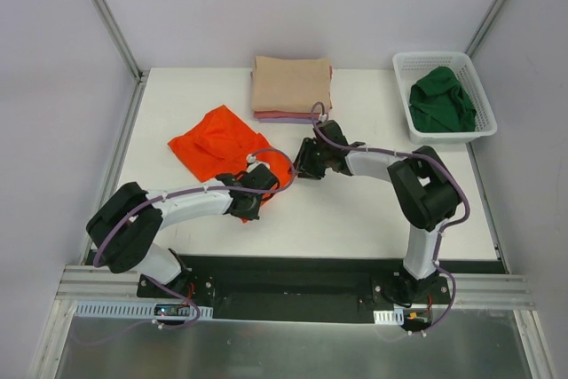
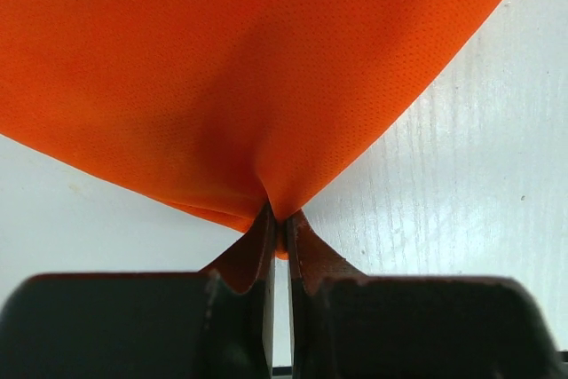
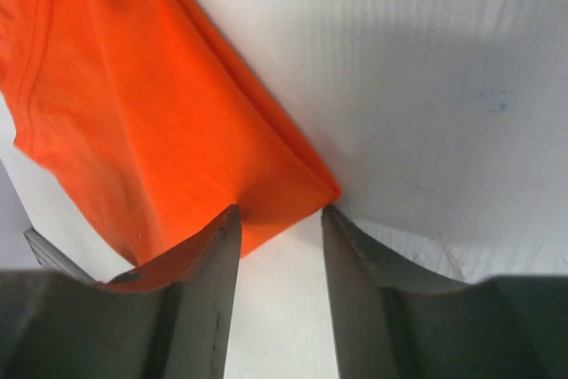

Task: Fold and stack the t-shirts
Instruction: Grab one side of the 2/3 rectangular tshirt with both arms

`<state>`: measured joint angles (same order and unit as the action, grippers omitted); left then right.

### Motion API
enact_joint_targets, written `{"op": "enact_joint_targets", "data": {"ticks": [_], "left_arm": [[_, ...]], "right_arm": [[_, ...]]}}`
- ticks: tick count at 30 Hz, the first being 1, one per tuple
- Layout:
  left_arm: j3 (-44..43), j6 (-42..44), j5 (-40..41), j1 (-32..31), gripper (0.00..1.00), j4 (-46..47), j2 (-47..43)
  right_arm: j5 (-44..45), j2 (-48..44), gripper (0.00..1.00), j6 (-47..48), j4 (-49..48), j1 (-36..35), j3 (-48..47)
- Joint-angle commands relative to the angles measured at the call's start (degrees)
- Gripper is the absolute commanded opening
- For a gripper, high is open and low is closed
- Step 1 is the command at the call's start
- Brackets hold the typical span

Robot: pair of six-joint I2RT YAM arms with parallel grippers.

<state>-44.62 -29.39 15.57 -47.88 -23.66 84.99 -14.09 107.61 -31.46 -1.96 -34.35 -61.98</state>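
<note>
The bright orange t-shirt lies crumpled on the white table, left of centre. My left gripper is shut on the shirt's near edge; in the left wrist view the cloth is pinched between the closed fingertips of that gripper. My right gripper is open at the shirt's right corner; in the right wrist view the corner of the cloth lies at the mouth of the open gripper, touching the left finger. A dark green t-shirt lies in the basket.
A stack of folded shirts, beige on top with pink and lavender edges below, sits at the table's back centre. The white mesh basket stands at the back right. Grey walls close in both sides.
</note>
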Motion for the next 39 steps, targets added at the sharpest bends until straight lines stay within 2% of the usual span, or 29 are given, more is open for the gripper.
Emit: {"op": "enact_joint_targets", "data": {"ticks": [1,6,9,13,16,24,30,34,39], "left_arm": [[-0.6,-1.2,-1.8,-1.2,0.00,-2.2,1.5],[-1.3,-1.2,-3.1,-3.4,0.00,-2.2,1.1],[-2.1,-1.3,-5.5,-4.9,0.00,-2.2,0.8],[-3.4,-3.1,-9.4,-7.7,0.00,-2.2,-1.2],[-5.5,-6.3,-15.5,-10.1,0.00,-2.1,-2.2],[-15.1,-13.1,-22.7,-20.3,0.00,-1.7,0.2],[-23.0,-12.8,-27.7,-24.6,0.00,-0.2,1.8],[-25.4,-13.0,-32.3,-25.8,0.00,2.9,1.5],[-23.6,-14.4,-33.9,-25.9,0.00,5.9,-0.7]], "right_arm": [[2.0,3.0,0.38,-2.5,0.6,-0.7,-1.2],[6.3,2.3,0.18,-3.7,-2.5,-1.0,1.1],[6.4,0.5,0.00,-3.1,-4.2,-0.9,2.6],[5.1,-5.5,0.00,1.8,-2.6,0.6,5.1],[3.8,-11.4,0.00,6.0,1.1,2.4,8.2],[10.0,-33.0,0.00,16.3,23.4,5.5,13.4],[19.9,-47.8,0.00,21.4,43.1,8.2,8.7],[22.3,-51.2,0.00,23.6,49.3,9.2,4.7],[24.2,-49.3,0.00,24.8,52.9,9.3,-0.6]]}}
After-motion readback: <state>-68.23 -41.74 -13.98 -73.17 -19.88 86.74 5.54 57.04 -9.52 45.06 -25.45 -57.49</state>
